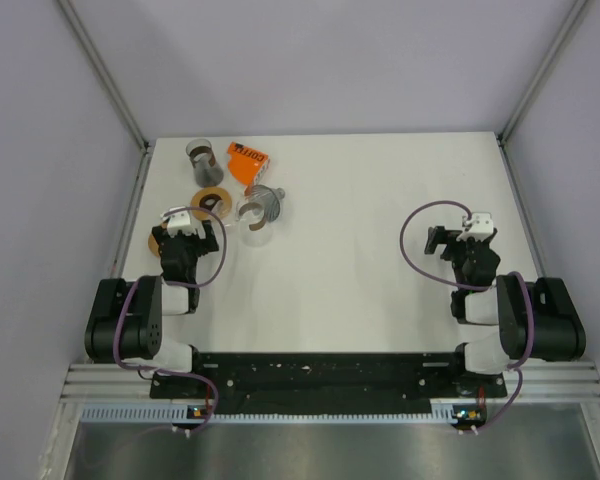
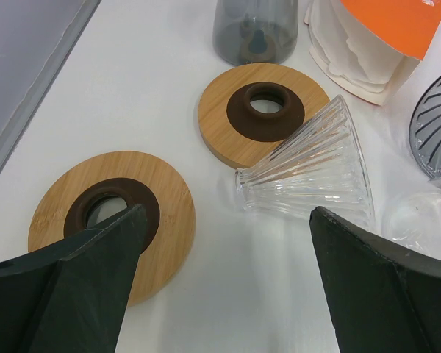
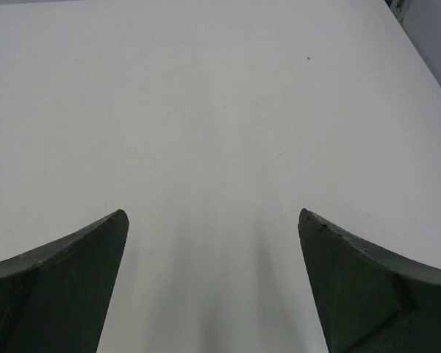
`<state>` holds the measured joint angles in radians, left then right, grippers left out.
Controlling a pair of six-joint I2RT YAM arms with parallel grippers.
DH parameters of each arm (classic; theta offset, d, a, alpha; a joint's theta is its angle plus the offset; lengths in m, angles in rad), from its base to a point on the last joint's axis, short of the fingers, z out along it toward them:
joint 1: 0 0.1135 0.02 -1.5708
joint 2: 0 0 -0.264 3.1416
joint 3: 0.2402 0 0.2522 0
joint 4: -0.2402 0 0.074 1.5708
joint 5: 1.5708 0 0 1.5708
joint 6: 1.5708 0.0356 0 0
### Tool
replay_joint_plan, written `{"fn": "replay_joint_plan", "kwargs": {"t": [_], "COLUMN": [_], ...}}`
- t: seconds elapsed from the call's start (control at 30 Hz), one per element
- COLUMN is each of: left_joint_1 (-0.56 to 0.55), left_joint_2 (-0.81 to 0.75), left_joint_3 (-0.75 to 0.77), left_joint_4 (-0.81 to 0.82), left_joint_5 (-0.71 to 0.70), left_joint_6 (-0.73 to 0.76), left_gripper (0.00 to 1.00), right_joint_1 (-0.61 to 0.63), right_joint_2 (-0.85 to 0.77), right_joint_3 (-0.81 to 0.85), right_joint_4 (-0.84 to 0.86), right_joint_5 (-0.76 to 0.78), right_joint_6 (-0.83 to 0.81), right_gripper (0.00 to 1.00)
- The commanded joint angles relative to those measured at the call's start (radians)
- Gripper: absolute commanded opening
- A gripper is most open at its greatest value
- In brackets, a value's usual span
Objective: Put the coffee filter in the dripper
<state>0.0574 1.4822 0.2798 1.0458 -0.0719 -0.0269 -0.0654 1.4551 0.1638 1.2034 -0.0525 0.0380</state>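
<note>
Hovering low over the white table (image 3: 220,110), the left claw (image 2: 228,215) has its two dark fingers spread wide with nothing between them. Its left finger (image 2: 95,279) overlaps the near edge of a bamboo disc (image 2: 162,198) with a brown ring at its centre; whether they touch is unclear. Ahead of the claw, slightly right of its midline, lies a second bamboo disc (image 2: 220,110) of the same kind, and beyond that stands a smoky grey glass vessel (image 2: 253,29). A clear ribbed dripper (image 2: 312,173) lies on its side just ahead of the right finger, with its narrow end toward the gap between the fingers and its cone crossing in front of the second disc's edge. Farther ahead and to the right sits an orange pack (image 2: 382,18) with the white coffee filters (image 2: 353,55) stacked inside, apart from the clear dripper. A grey ribbed dripper (image 2: 434,125) shows at the far right, above a clear glass piece (image 2: 419,217). Well off to the right, the right claw (image 3: 213,220) is likewise spread and holds nothing, with plain tabletop ahead of it.
</note>
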Motion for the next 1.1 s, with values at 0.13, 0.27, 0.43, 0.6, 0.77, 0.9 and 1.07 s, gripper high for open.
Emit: {"fn": "replay_joint_plan", "kwargs": {"t": [0.13, 0.27, 0.43, 0.6, 0.77, 0.9, 1.07], "left_joint_1": [-0.001, -0.002, -0.001, 0.001, 0.001, -0.002, -0.094], "left_joint_2": [-0.003, -0.002, -0.028, -0.157, -0.233, -0.298, -0.203], "left_joint_3": [0.019, 0.019, 0.021, 0.171, 0.327, 0.484, 0.798], "left_joint_4": [0.045, 0.043, 0.028, -0.33, -0.567, -0.867, -1.35], "left_joint_5": [0.004, 0.006, 0.006, 0.049, 0.128, 0.431, 0.568], "left_joint_6": [-0.008, -0.008, -0.005, 0.002, 0.059, 0.157, 0.226], "left_gripper": [0.99, 0.99, 0.99, 0.99, 0.93, 0.79, 0.77], "right_joint_1": [0.01, 0.01, 0.01, 0.012, 0.033, 0.142, 0.185], "right_joint_2": [0.004, 0.004, -0.051, -0.286, -0.348, -0.349, -0.325], "right_joint_3": [0.019, 0.019, 0.005, 0.149, 0.366, 0.558, 0.729], "right_joint_4": [0.021, 0.016, 0.019, -0.441, -0.767, -1.065, -1.329], "right_joint_5": [-0.003, -0.003, -0.013, -0.095, -0.291, -0.219, -0.311], "right_joint_6": [0.007, 0.007, 0.007, 0.041, 0.149, 0.123, 0.149], "right_gripper": [0.99, 0.99, 0.97, 0.94, 0.87, 0.85, 0.87]}}
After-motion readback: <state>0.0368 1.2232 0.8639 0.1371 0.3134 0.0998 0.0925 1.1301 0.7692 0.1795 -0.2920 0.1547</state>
